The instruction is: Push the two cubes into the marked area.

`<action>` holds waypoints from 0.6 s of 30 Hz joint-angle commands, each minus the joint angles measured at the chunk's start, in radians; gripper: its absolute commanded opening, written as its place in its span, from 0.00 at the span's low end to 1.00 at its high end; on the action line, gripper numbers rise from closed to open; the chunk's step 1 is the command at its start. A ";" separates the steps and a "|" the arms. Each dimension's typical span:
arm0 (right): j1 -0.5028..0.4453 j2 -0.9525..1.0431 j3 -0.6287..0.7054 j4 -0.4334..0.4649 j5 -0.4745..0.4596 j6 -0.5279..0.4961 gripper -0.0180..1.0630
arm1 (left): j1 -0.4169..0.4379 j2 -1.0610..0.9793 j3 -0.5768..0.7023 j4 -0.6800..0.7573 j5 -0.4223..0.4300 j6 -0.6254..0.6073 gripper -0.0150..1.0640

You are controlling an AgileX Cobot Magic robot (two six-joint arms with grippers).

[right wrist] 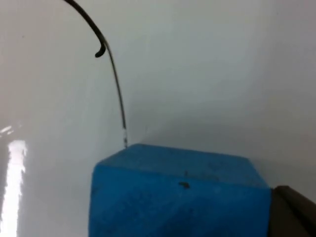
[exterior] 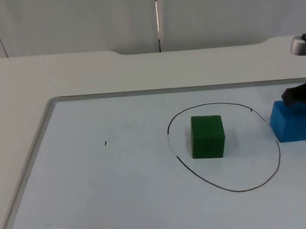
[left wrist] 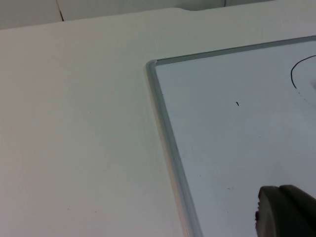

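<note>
The blue cube (exterior: 291,121), likely light, stiff and easily slid, is pressed at its outer face by the right hand (exterior: 303,98), grip unreadable, just outside the circle (exterior: 278,152) holding the green cube (exterior: 207,136).

Lab bench (whiteboard (exterior: 123,202), partition (exterior: 71,20))

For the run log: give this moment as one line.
green cube: inside marked area | blue cube: outside, at its right edge | right hand: against blue cube | left arm: waiting
</note>
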 commanded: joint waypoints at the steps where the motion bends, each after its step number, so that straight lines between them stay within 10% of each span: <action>1: 0.010 -0.004 -0.001 0.005 -0.003 -0.006 0.02 | 0.002 -0.004 0.003 -0.009 -0.008 -0.006 0.01; 18: 0.091 -0.004 -0.001 0.004 -0.024 0.040 0.02 | 0.002 -0.004 0.003 -0.009 -0.008 -0.006 0.01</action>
